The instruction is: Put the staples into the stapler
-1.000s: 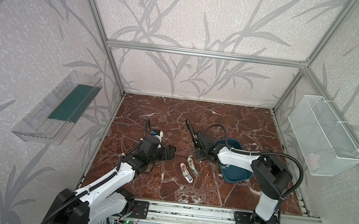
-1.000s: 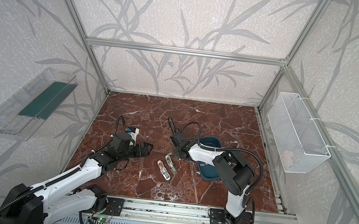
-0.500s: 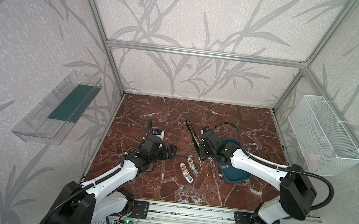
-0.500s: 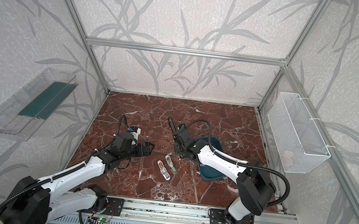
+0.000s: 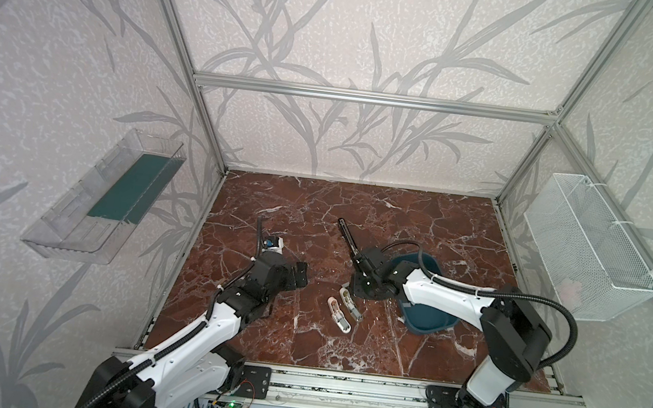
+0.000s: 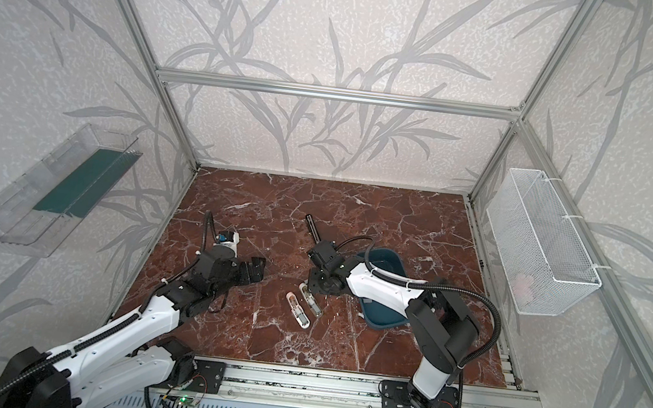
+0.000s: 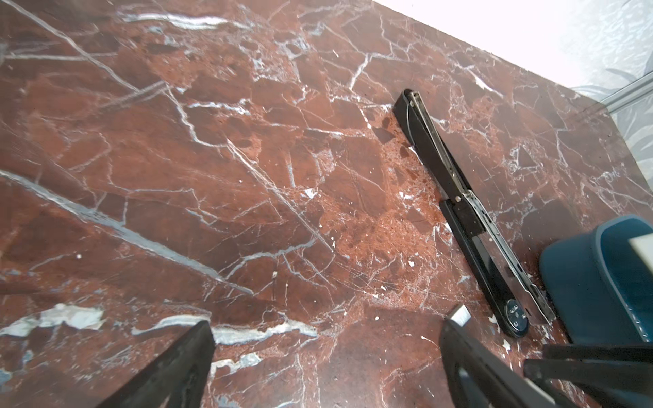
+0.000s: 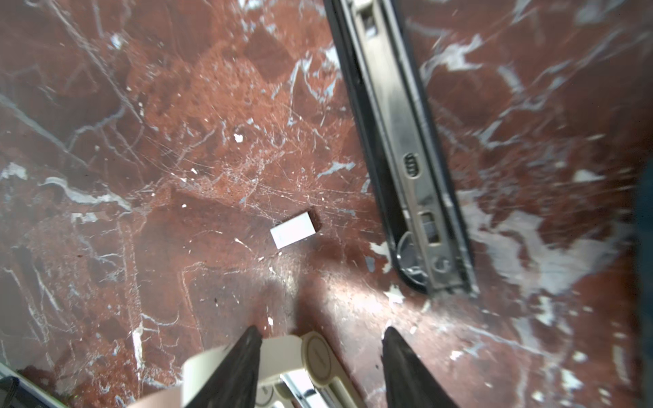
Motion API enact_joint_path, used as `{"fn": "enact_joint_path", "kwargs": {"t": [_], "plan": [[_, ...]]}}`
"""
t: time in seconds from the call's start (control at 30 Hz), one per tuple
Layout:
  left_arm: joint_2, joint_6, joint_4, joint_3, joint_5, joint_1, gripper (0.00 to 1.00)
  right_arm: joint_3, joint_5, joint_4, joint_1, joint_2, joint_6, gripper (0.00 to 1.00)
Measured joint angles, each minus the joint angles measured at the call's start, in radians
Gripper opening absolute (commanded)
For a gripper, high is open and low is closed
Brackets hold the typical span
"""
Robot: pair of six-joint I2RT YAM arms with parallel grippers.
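Flat grey metal staple strip [image 8: 293, 229] is lying beside the opened black stapler [image 8: 395, 141], right gripper [image 8: 321, 330] hovering half-spread, empty (probably lining up a pickup), left gripper [image 7: 327, 325] hanging wide.

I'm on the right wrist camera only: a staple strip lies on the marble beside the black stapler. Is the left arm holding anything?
Observer: No. The left gripper hangs with open, empty jaws, left of the black stapler and apart from it.
Operator: What's the blue edge I see?
Observer: A blue tray, partly under the right arm.
Operator: Is the stapler fully opened?
Observer: Yes, the left wrist view shows it folded out flat in one long line.
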Motion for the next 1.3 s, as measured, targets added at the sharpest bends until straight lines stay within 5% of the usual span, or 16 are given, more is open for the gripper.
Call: {"fn": "enact_joint_path", "kwargs": {"t": [0.33,0.6,1.3], "plan": [[-0.027,0.013,-0.010,-0.003,-0.004,0.000,0.99,0.057,-0.034,0.008,0.002,0.064,0.026,0.71],[-0.028,0.021,-0.010,-0.003,-0.004,0.000,0.99,0.068,-0.037,0.025,-0.011,0.096,0.027,0.72],[-0.001,0.038,-0.010,-0.003,-0.003,0.000,0.99,0.257,-0.129,0.080,-0.013,0.286,0.037,0.59]]}}
